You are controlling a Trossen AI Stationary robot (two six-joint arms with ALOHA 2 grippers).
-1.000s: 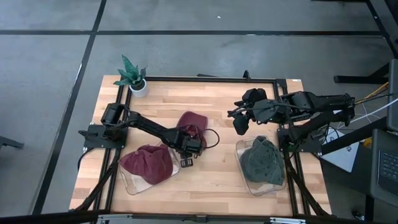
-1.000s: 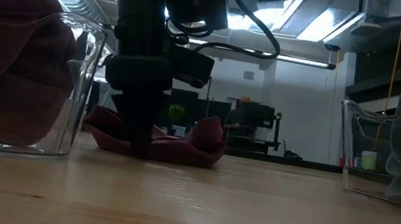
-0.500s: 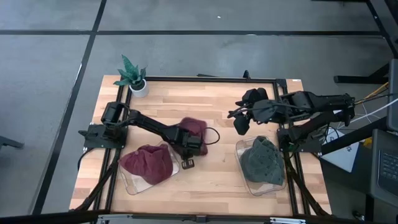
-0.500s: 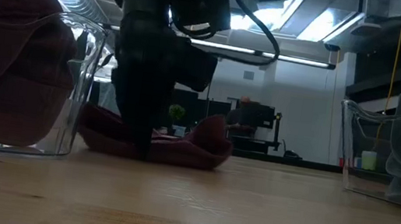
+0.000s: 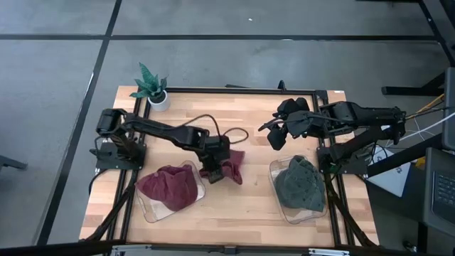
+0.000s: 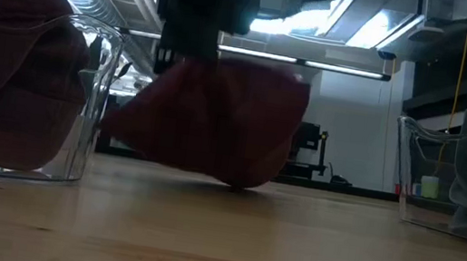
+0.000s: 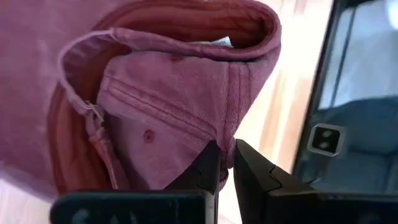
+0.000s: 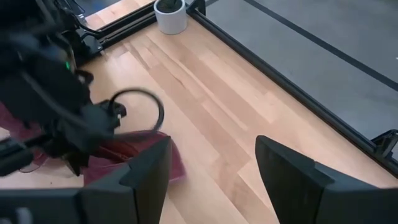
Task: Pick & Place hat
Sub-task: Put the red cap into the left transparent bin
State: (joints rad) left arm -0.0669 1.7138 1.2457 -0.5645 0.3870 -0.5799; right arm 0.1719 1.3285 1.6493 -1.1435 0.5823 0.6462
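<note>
- The wooden table point(image 5: 249, 121) is carrying two clear bins and a small potted plant point(image 5: 151, 87) at its far left corner.
- The left bin point(image 5: 151, 208) is holding a maroon hat point(image 5: 169, 188); the right bin point(image 5: 321, 206) is holding a grey-green hat point(image 5: 300, 183).
- The left gripper point(image 5: 211, 171) is pinching a second maroon cap point(image 5: 231, 166) by its edge, fingers point(image 7: 210, 167) clamped together on the fabric, and the cap is hanging beside the left bin, low over the table's middle.
- The right gripper point(image 5: 274, 135) is hovering over the table just behind the right bin, jaws standing apart and gripping nothing.
</note>
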